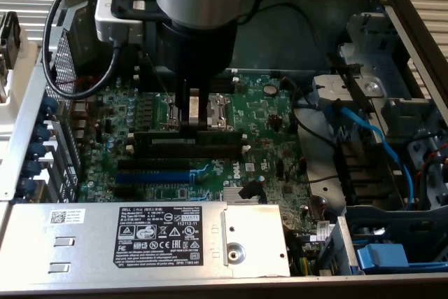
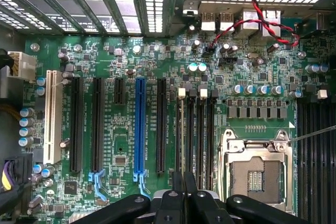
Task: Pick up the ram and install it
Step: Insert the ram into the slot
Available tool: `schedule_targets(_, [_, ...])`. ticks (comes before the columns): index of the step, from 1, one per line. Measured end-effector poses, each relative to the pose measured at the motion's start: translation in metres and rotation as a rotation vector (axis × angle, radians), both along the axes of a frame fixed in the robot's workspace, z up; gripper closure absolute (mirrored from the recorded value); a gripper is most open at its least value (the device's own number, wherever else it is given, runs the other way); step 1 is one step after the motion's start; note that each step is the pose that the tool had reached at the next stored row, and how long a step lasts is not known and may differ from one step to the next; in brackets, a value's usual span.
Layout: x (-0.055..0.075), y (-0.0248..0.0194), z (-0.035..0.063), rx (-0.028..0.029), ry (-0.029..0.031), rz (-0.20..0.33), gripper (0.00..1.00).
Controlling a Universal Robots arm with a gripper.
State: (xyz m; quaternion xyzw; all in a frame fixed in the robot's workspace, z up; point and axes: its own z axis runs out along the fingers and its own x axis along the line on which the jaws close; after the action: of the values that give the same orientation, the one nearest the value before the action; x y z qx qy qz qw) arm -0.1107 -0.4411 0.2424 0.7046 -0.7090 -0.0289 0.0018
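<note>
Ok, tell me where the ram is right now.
In the exterior view, the ram lies level over the middle of the motherboard, gripped by the end effector, beside the black slots and blue slot.

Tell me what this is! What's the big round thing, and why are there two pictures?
This is an opened computer. The big round thing is a robot arm reaching down into it. One picture comes from a camera outside; the other from a camera on the arm's wrist, looking past its gripper at the green board. That board carries chips, a blue slot and black slots. The gripper pinches the ram, a thin dark memory stick, at the black slots. Whether it is pushed in, I cannot tell.
</note>
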Motion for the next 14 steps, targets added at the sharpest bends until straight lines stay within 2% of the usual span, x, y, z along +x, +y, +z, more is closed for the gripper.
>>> schedule_targets(14, [0.0000, 0.0000, -0.0014, 0.0001, -0.0001, -0.003, 0.88])
